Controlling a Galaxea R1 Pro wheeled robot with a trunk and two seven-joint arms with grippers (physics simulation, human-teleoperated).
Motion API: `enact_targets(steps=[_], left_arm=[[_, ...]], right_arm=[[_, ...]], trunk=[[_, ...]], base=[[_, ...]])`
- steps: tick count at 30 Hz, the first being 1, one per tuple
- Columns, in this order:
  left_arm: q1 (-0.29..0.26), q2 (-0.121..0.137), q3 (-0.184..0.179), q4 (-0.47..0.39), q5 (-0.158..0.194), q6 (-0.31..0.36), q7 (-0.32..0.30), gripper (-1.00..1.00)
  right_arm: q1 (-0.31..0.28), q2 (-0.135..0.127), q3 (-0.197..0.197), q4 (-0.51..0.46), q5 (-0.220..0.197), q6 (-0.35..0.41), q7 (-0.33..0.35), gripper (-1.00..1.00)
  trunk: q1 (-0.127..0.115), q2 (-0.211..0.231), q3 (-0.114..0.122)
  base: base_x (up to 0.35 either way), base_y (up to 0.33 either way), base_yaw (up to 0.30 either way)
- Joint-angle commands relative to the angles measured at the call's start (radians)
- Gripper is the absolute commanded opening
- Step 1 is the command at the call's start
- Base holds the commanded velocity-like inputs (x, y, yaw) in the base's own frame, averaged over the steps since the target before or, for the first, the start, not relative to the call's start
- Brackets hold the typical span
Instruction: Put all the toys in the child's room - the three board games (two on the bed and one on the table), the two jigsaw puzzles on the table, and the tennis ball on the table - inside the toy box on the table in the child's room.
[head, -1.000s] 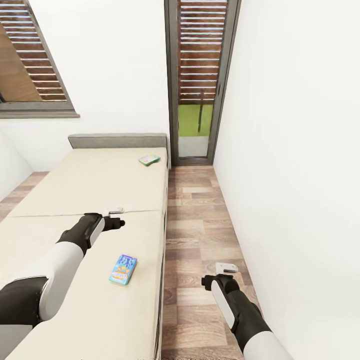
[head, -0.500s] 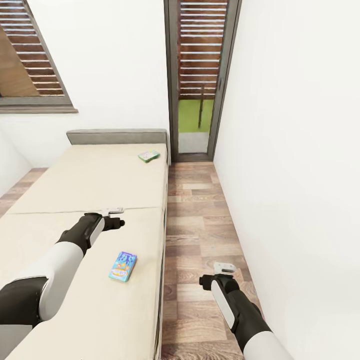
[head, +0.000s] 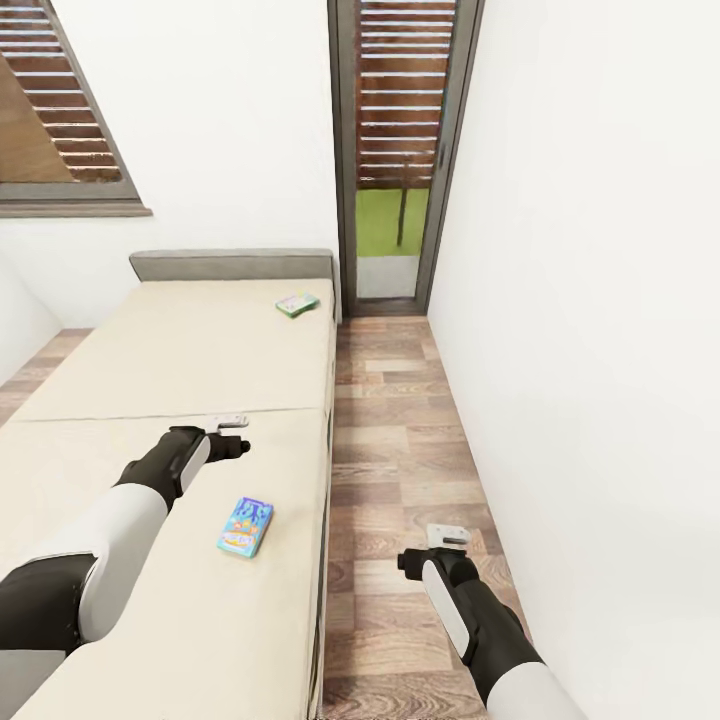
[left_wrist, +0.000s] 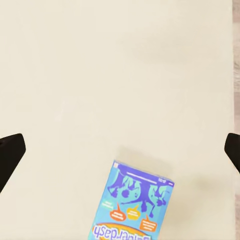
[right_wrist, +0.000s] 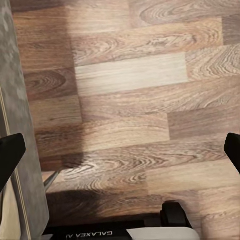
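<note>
Two board games lie on the beige bed (head: 150, 360). A blue one (head: 245, 527) rests near the bed's right edge, and a green and white one (head: 297, 304) lies by the grey headboard. My left gripper (head: 236, 440) hovers over the mattress a little beyond the blue game. In the left wrist view this gripper (left_wrist: 120, 150) is open above the blue game (left_wrist: 135, 206), apart from it. My right gripper (head: 443, 547) hangs open over the wood floor beside the bed. The table, toy box, jigsaw puzzles and tennis ball are out of view.
A strip of wood-plank floor (head: 400, 420) runs between the bed and the white right wall (head: 600, 350). It ends at a tall grey-framed window (head: 400, 150). The bed's grey side (right_wrist: 15, 125) sits close to my right gripper (right_wrist: 120, 150).
The whole view has shifted slightly, so the headboard and green game sit higher in the picture. Both arms hold the same pose and both games lie where they were.
</note>
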Motion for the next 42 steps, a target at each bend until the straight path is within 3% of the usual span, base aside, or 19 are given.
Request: enact_targets(steps=[1, 42], left_arm=[[0.0, -0.001, 0.006, -0.002, -0.005, 0.006, -0.004, 1.0], [0.0, -0.008, 0.0, -0.002, -0.003, 0.007, -0.006, 1.0]], right_arm=[[-0.001, 0.0, 0.002, -0.001, -0.009, 0.003, -0.009, 1.0], [-0.001, 0.0, 0.003, 0.001, -0.009, 0.002, -0.007, 1.0]], trunk=[[0.0, -0.001, -0.003], [0.0, -0.001, -0.07]], base=[[0.0, 0.0, 0.0], [0.0, 0.0, 0.0]])
